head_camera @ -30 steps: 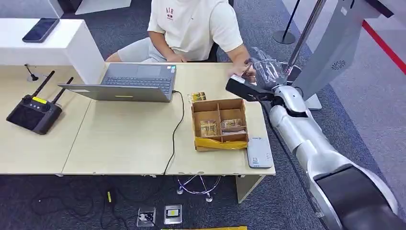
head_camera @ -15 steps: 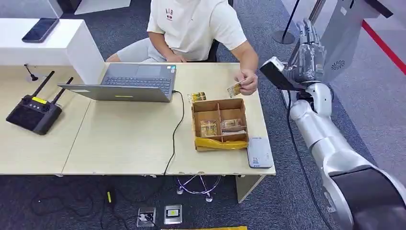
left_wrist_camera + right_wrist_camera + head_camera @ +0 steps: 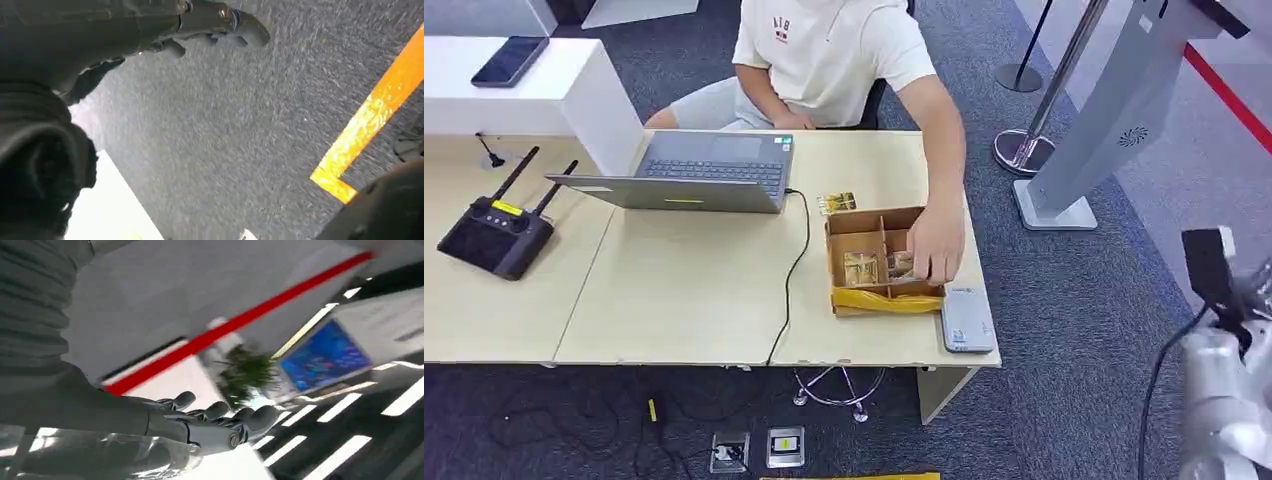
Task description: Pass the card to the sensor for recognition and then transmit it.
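Judging the handover finished, with the cards back in the person's keeping.

I see cards (image 3: 896,264) lying flat in the box (image 3: 856,222), partly under the person's hand (image 3: 937,243); which one is the task's card I cannot tell, nor its long axis or facing. Another card (image 3: 837,202) lies on the table (image 3: 684,290) just beside the box, long axis roughly along the table's far edge. The sensor (image 3: 966,320) sits at the near corner, touching the box. My right hand (image 3: 210,422) is empty, fingers extended and slightly apart, well off the table. My left hand (image 3: 200,25) hangs over carpet, fingers extended, holding nothing. I judge nothing is left, or a new cycle.
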